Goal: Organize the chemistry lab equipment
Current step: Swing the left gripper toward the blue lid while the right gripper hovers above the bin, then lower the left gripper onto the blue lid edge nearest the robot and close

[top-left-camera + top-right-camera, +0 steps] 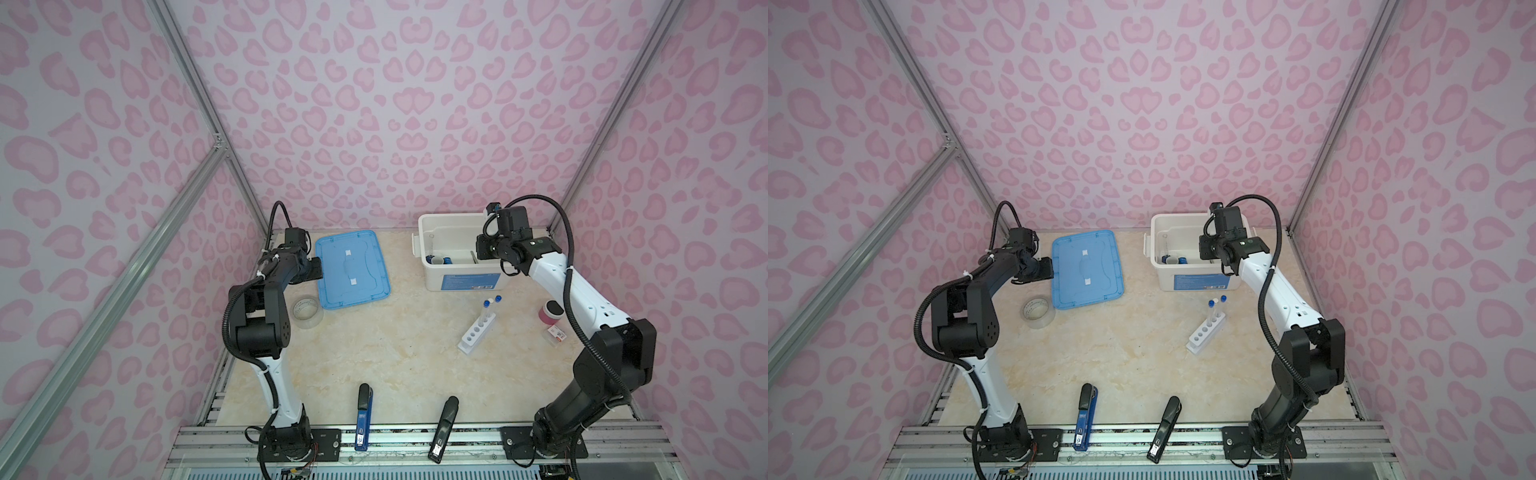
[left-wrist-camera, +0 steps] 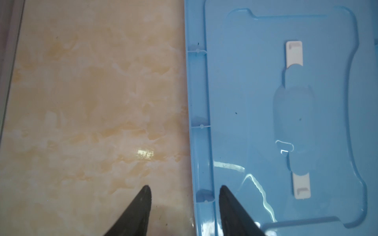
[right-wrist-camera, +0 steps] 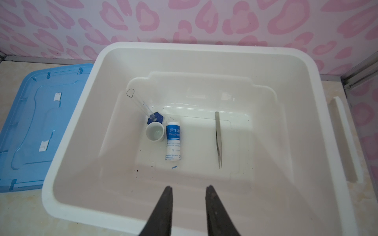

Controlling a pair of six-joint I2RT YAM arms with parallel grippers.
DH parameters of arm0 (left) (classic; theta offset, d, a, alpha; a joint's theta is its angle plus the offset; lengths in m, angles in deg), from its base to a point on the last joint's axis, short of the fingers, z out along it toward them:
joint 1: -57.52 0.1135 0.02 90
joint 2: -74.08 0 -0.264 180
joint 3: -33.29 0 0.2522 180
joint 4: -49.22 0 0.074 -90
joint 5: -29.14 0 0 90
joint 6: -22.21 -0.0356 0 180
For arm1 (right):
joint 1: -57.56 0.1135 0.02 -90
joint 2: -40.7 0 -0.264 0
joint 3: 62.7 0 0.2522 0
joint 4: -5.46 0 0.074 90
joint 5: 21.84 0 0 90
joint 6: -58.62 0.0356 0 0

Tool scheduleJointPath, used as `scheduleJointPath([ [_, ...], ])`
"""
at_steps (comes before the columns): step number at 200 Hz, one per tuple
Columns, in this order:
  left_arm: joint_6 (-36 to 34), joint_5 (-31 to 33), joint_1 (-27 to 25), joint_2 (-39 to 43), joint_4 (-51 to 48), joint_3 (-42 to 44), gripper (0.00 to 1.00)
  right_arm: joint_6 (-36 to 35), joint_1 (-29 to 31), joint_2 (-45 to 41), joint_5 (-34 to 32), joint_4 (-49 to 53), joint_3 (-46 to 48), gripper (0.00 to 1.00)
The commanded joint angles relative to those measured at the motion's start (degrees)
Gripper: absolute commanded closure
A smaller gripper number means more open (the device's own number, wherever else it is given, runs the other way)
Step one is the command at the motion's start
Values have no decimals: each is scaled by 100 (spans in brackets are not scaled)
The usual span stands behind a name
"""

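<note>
One tape roll (image 1: pixel 306 312) just beside blue lid (image 1: pixel 365 266); rack (image 1: pixel 476 333) well apart.

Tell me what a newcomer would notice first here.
The pink spotted walls dominate, then the open white bin at the back right of the table, with the right gripper partly closed and empty above it. Inside are tweezers, a white-and-blue bottle, a small white cup and a clear cylinder. A blue lid lies flat at the back left, and a white rack with capped tubes stands in front of the bin.
</note>
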Motion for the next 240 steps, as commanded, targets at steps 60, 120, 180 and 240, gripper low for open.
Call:
scheduleJointPath([
  [60, 76, 76, -1, -529, -432, -309, 46, 54, 5, 76, 7, -268, 77, 72],
  [120, 147, 34, -1, -760, -503, -519, 53, 64, 6, 133, 14, -378, 118, 73],
  [180, 160, -61, -10, -923, -555, -626, 63, 65, -29, 203, 28, -422, 116, 73],
  [240, 182, -128, -78, -1033, -579, -771, 77, 56, -68, 199, 3, -413, 131, 74],
])
